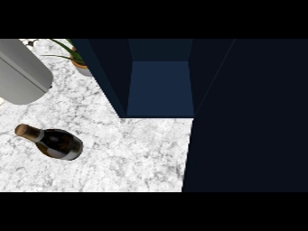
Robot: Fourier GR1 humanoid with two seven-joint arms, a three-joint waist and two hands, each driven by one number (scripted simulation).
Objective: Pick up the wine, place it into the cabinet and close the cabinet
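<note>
The wine (51, 143) is on the white marbled desk (136, 158), at the view's lower left, well apart from the cabinet. Its corked neck points to the upper left; its dark body has a pale rim at the lower right. The dark blue cabinet (160, 85) is open, its inside bare and lit blue at the back. A broad dark panel (256, 117) fills the right. A grey cylinder (13, 70) with a rounded end slants across the upper left, beside 1 potted plant (76, 57). Neither robot hand shows, so whether its fingers are spread or curled I cannot tell.
</note>
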